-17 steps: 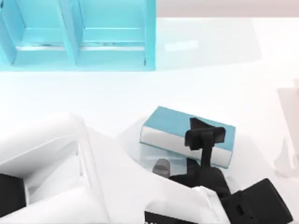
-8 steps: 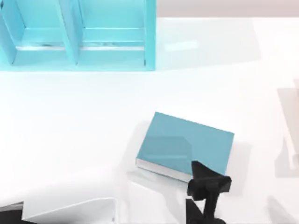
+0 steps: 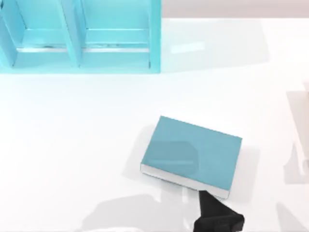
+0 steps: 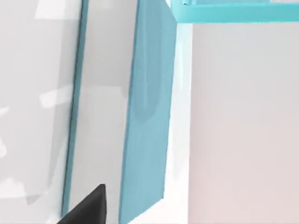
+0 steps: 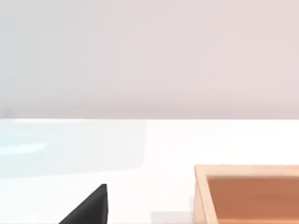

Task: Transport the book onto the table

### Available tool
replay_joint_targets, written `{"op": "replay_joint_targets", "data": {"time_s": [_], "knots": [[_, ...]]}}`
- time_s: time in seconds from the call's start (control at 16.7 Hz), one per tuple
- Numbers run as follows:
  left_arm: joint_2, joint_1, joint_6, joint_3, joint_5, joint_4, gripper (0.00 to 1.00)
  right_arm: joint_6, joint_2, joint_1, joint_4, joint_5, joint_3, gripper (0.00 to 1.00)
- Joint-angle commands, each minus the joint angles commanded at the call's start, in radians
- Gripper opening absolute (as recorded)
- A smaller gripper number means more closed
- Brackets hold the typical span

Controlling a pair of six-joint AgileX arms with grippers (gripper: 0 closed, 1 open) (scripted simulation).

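Observation:
The book (image 3: pixel 193 152) lies flat on the white table (image 3: pixel 72 125), right of centre, teal cover up and white page edges toward the front. My left gripper (image 3: pixel 217 217) is at the front edge of the top view, just clear of the book's near side, open and holding nothing. In the left wrist view the book (image 4: pixel 147 116) is close, showing its cover and grey pages, with one black fingertip (image 4: pixel 86 210) beside it. The right arm is parked, and one black fingertip (image 5: pixel 88 210) shows over bare table with nothing in the gripper.
The teal shelf unit (image 3: pixel 79 36) with dividers stands at the back left; its edge (image 4: pixel 233 11) also shows in the left wrist view. An open wooden box (image 5: pixel 252 193) sits on the table in the right wrist view.
The left gripper has let go of the book and drawn back toward the front edge. The book went from tilted to lying flat on the table. The big white arm link has left the view.

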Motion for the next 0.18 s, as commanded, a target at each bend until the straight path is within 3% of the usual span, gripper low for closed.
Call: {"op": "replay_joint_targets", "data": {"time_s": [0.18], "knots": [[0.002, -0.009, -0.024, 0.008, -0.001, -0.024, 1.0, 0.0, 0.0, 0.0, 0.0, 0.0, 0.0, 1.0]]}}
